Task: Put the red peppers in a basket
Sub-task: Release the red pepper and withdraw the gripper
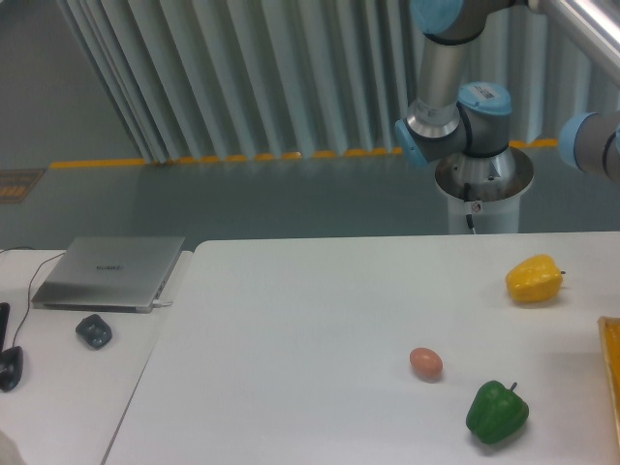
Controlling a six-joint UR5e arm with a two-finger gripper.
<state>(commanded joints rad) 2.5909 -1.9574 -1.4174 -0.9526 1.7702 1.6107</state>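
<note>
The red pepper is out of view. Only a thin yellow-orange strip of the basket [612, 373] shows at the right edge of the table. My gripper is out of view past the right edge of the frame. Of the arm, only the base and the upper joints [455, 116] behind the table show, plus a wrist joint [596, 145] at the far right.
A yellow pepper [533, 279] lies at the right of the white table [310, 320]. A green pepper [497, 412] sits near the front right, with an egg [425, 362] to its left. On the side table at left lie a closed laptop [109, 272] and a mouse [94, 330].
</note>
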